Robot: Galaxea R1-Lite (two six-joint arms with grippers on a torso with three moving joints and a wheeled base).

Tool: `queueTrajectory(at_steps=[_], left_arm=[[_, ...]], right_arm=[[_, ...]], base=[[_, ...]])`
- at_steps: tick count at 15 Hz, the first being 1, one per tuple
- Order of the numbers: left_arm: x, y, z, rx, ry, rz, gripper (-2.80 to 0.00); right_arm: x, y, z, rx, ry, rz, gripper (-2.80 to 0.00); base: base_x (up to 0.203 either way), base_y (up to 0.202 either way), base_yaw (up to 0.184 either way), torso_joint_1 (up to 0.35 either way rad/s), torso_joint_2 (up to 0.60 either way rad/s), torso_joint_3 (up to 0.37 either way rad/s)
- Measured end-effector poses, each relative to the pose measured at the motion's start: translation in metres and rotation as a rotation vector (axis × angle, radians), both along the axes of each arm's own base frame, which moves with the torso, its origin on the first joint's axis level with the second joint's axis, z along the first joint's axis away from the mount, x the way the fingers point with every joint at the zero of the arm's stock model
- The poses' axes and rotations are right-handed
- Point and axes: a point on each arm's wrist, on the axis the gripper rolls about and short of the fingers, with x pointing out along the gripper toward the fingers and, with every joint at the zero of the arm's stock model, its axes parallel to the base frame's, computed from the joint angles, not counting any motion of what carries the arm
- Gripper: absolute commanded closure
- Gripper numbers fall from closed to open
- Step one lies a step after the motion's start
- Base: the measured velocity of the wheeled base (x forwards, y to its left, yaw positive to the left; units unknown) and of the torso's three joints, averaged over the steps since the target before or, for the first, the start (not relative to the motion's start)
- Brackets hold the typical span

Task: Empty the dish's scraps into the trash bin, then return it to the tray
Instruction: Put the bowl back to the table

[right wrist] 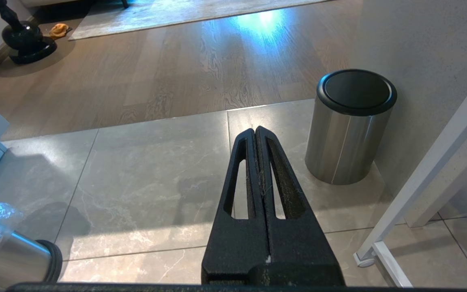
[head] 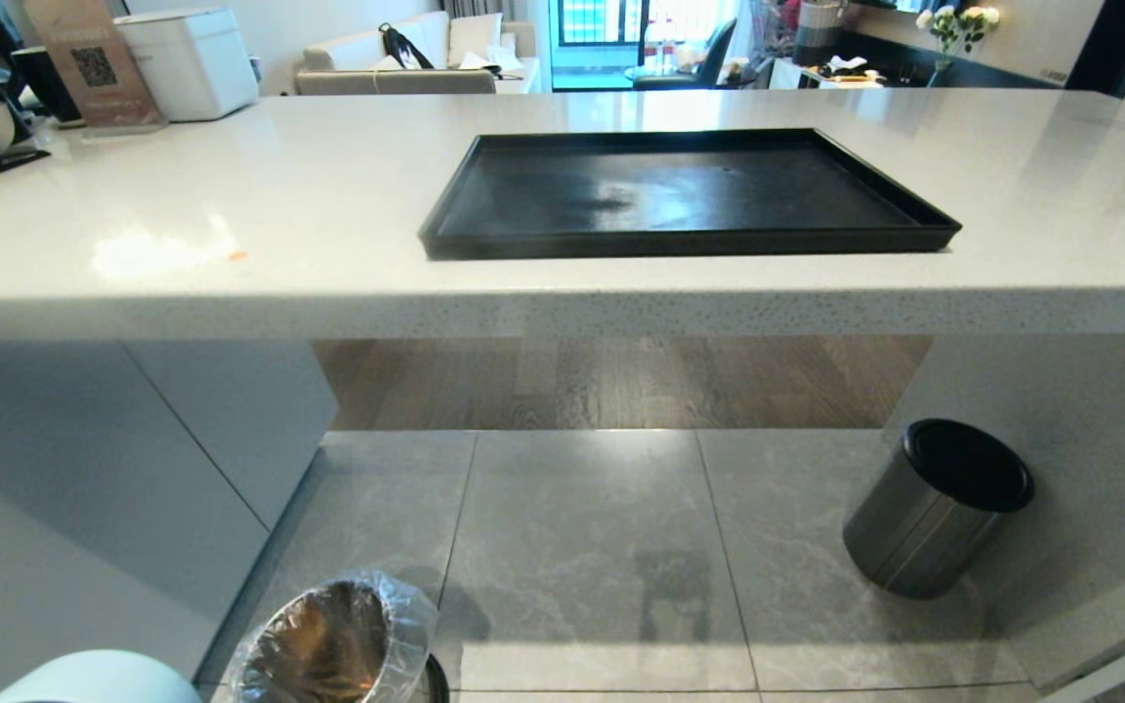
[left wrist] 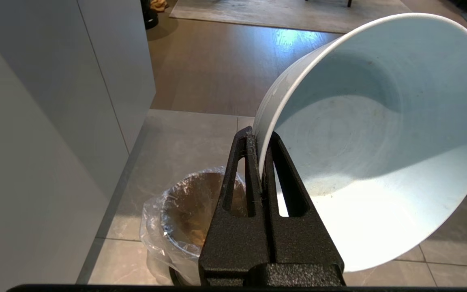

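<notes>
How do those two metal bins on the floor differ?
The trash bin is open-topped and lined with a crinkly clear bag; the steel cylinder is closed by a flat black top and has no bag. The trash bin stands at the robot's left beside the cabinet, the steel cylinder at its right. Both are round and metal.

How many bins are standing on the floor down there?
2. The trash bin with a clear plastic liner stands on the tiles at the robot's left; the brushed-steel bin with a black top stands at its right, against the counter's support. Others may be hidden.

A brushed-steel cylinder (head: 934, 508) with a black top stands on the grey floor tiles (head: 582, 547) at four o'clock. At eleven o'clock on the white counter (head: 230, 205) sit a white box (head: 189, 61) and a sign (head: 89, 63) (bearing a QR code).
</notes>
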Motion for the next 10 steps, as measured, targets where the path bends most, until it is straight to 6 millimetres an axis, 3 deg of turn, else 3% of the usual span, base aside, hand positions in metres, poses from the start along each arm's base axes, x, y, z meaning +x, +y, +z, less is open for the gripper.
queueTrajectory(at_steps=[10], left_arm=[[0.0, 0.0, 0.0001, 0.0, -0.001, 0.0, 0.0]], right_arm=[[0.0, 0.0, 0.0, 0.0, 0.0, 0.0, 0.0]], base=[[0.0, 0.0, 0.0, 0.006, -0.38, -0.38]])
